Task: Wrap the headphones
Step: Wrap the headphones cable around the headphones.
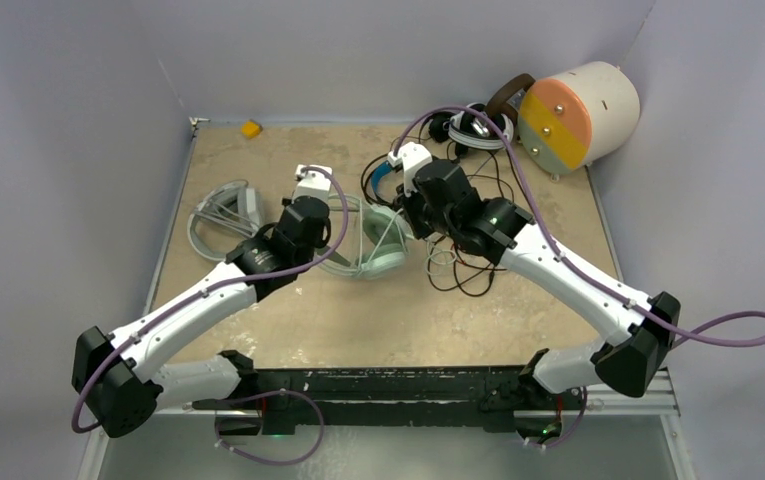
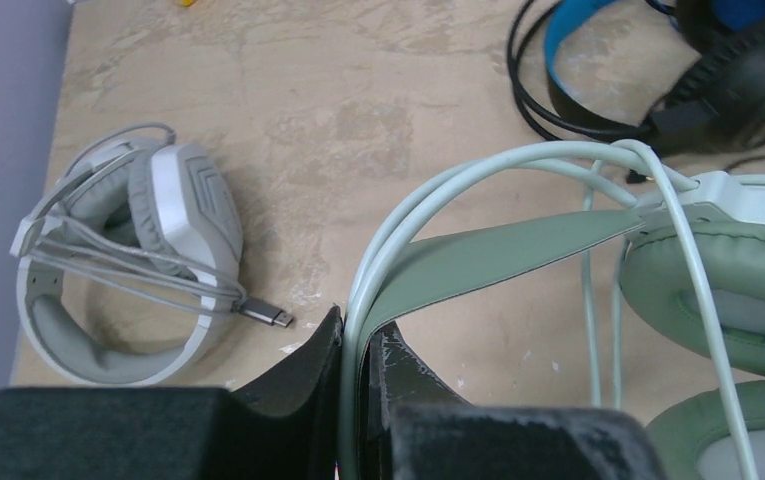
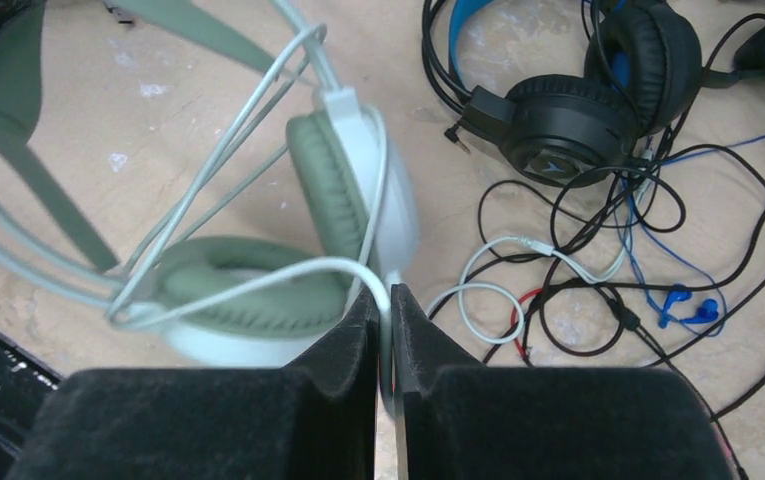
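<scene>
Mint-green and padded, held up above the tan tabletop [image 1: 358, 335] between both arms as wired over-ear headphones [image 1: 378, 248]. Clamping with the left gripper [image 2: 353, 345], fingers pressed together on their thin wire headband arch [image 2: 438, 190]. Pinching with the right gripper [image 3: 385, 310], closed tight on their thin pale cable [image 3: 258, 272] just beside one ear cushion. Resting well apart to the left as a white-grey headset [image 2: 173, 200], cable looped across it. Sitting farther back as a black headset with a blue headband [image 3: 558, 120], touching tangled cords [image 3: 598, 270].

Soft, even light, faint shadows; mint-green headset [image 3: 330, 200] blurred in right wrist view.
</scene>
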Motion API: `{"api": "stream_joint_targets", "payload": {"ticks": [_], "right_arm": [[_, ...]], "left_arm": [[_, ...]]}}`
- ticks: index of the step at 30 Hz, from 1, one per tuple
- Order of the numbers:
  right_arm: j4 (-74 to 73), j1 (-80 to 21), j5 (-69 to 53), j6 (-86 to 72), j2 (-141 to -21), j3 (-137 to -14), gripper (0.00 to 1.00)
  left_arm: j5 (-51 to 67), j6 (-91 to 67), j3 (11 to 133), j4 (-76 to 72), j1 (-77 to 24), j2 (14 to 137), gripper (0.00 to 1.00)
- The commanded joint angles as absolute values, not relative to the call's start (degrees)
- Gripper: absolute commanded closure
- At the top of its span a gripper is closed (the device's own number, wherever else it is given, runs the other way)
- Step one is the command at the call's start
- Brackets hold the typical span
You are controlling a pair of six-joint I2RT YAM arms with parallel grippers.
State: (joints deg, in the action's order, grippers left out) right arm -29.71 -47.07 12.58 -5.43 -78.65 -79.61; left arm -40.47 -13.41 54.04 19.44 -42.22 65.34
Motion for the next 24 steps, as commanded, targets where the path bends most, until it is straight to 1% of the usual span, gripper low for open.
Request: {"api": "stream_joint_targets", "payload": {"ticks": [1, 4, 10, 17, 19, 22, 24], "right_arm": [[-27.4, -45.5, 15.9, -3.1, -79.6, -82.9, 0.90], [-27.4, -44.7, 17.7, -2.2, -80.8, -83.7, 0.89], [-27.0, -42.5, 17.3, -1.6, -82.0, -83.4, 0.89], [-25.9, -40.9, 17.1, -1.7, -81.9, -81.7, 0.87], [-25.8, -40.6, 17.6, -1.8, -82.2, -81.8, 0.87], [-25.5, -40.1, 18.3, -1.8, -82.7, -81.8, 0.83], [-25.2, -39.6, 18.1, -1.9, -83.2, -81.8, 0.82]], "left_arm": [[-30.3, -9.2, 58.0, 22.6, -42.8, 63.4, 1.00], [-23.8, -7.1, 59.5, 26.5, -42.8, 63.1, 1.00], [-22.8, -4.8, 59.6, 29.6, -42.8, 60.7, 1.00], [-16.2, -0.9, 59.9, 32.4, -42.8, 58.7, 1.00], [-14.6, -0.3, 60.8, 34.2, -42.8, 58.8, 1.00], [-12.9, -0.3, 62.1, 36.2, -42.9, 59.1, 1.00], [-11.1, 1.6, 62.6, 37.2, -42.8, 58.8, 1.00]]}}
